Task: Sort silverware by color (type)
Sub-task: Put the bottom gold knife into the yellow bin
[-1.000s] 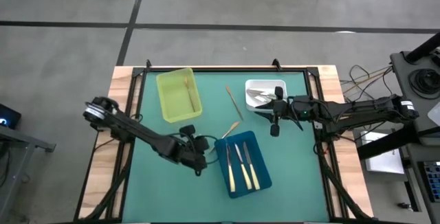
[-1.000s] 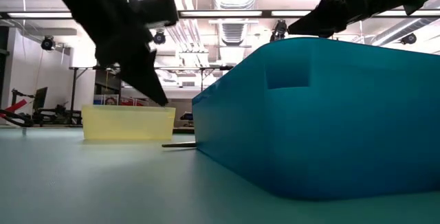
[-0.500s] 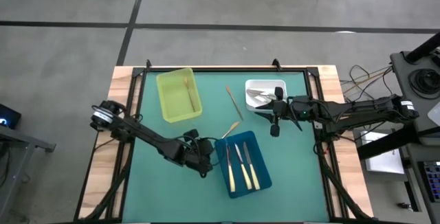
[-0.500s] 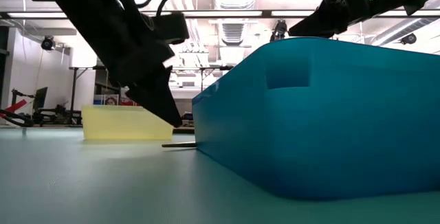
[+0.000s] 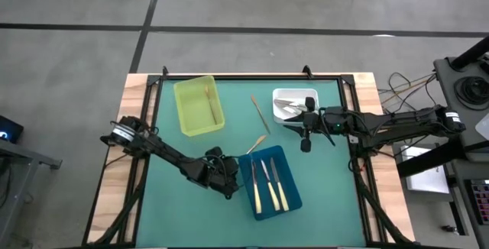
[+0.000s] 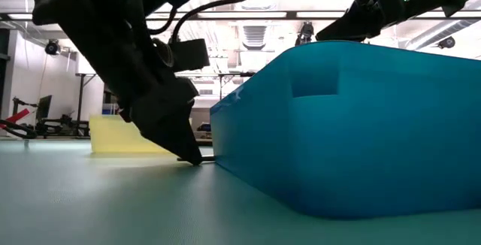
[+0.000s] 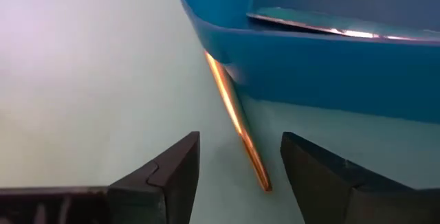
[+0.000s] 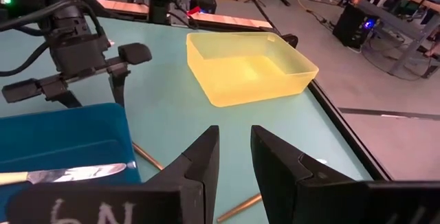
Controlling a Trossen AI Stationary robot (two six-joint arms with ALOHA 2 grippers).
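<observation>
Looks like a robotics lab or workshop space. A bare concrete floor (image 5: 229, 4) with dark seam lines is seen around the wood-edged table (image 5: 136, 88). An open ceiling with exposed ducts (image 6: 255, 31) and strip lights (image 6: 248, 13) is shown in the low view. More workbenches (image 8: 227, 21), loose cables and electronics with a blue indicator light (image 8: 357, 21) are spotted behind the table. Nothing homey is visible anywhere.

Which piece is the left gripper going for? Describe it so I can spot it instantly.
Find the blue tray near the table's front. At its corner nearest the yellow tray lies a thin gold-copper utensil, partly tucked against the blue wall, between the open left gripper fingers. Unlike the other gold piece, it touches the tray.
</observation>
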